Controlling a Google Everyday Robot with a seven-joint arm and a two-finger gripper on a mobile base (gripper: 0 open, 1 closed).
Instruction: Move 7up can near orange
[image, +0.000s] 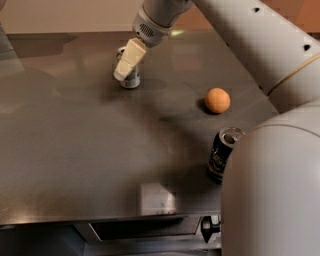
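Plainly, the 7up can stands upright toward the far side of the dark table, its long axis vertical and its silver top up. The gripper slants down across its front and hides most of it; whether it is clasping the can or only overlapping it cannot be told. The orange lies well apart to the right, with bare tabletop between them. A dark blue can stands upright nearer the front edge, beside the robot's pale arm.
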